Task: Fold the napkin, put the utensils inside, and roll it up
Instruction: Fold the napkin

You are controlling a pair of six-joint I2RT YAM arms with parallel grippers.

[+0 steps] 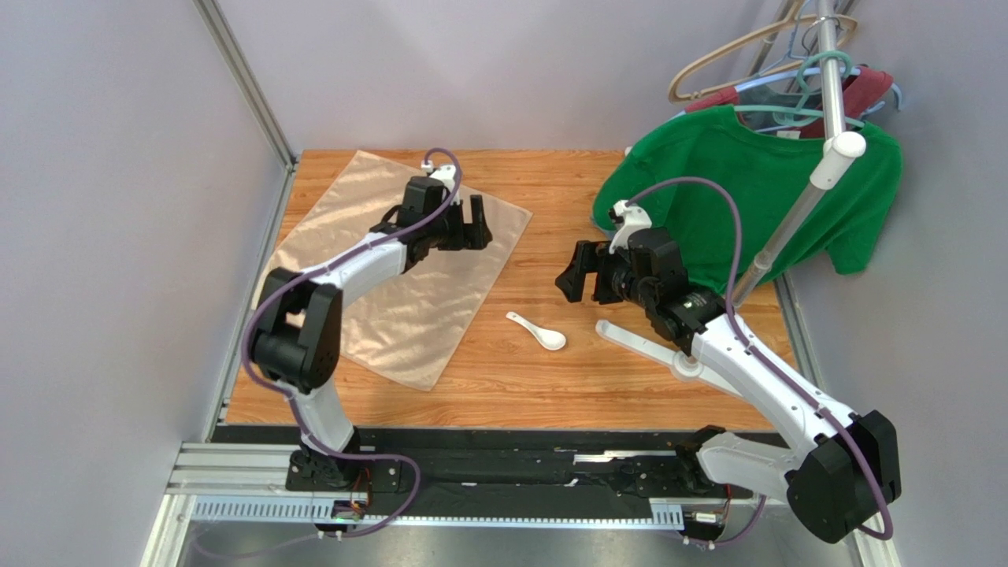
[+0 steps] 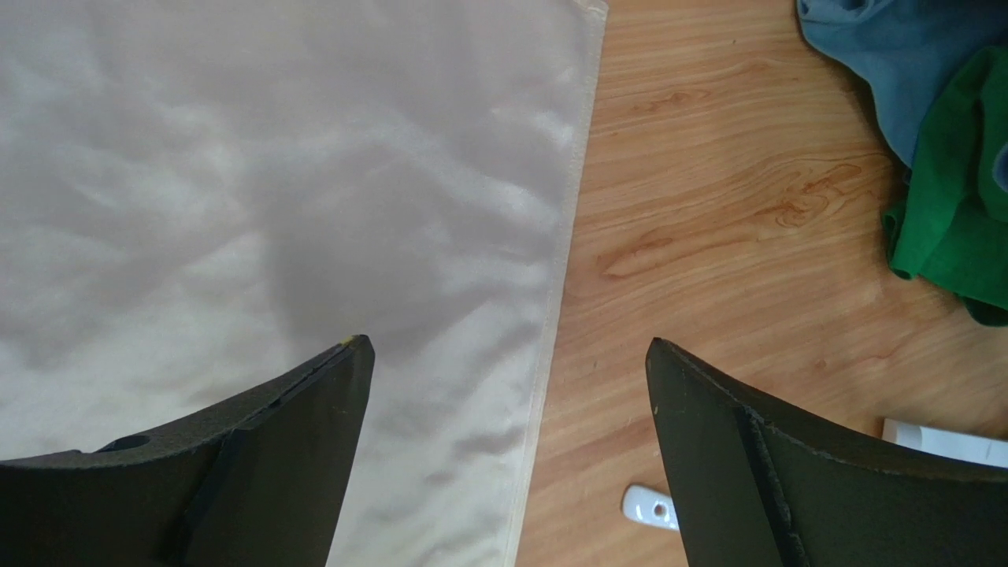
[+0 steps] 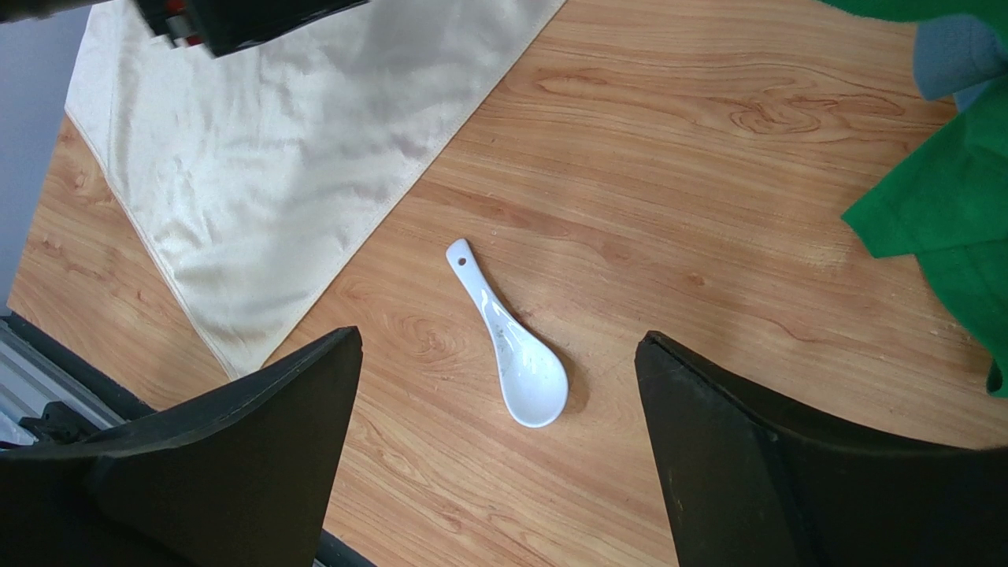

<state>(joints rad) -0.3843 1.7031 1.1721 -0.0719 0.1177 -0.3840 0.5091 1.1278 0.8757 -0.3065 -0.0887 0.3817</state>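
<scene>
Both left fingers (image 2: 272,461) stand spread wide with nothing between them; from the left wrist, one hangs over the napkin (image 2: 237,177) and the other over bare wood, the cloth's hemmed right edge running between them. The right fingers (image 3: 237,461) are likewise parted wide and grip nothing. In the right wrist view, the spoon (image 3: 515,354) lies untouched on the wood below the gap between them, bowl up, its handle pointing toward the napkin (image 3: 260,154). From above, the napkin (image 1: 402,295) lies flat and unfolded, turned at an angle, on the left part of the bench (image 1: 568,189), lightly creased and shiny. The spoon (image 1: 538,331) rests on bare wood near the cloth's right edge, apart from it. A white rack leg (image 1: 639,343) lies on the bench just right of the spoon. At the far right corner a green T-shirt (image 1: 757,189) hangs on a hanger from the rack, its hem draping onto the bench.
</scene>
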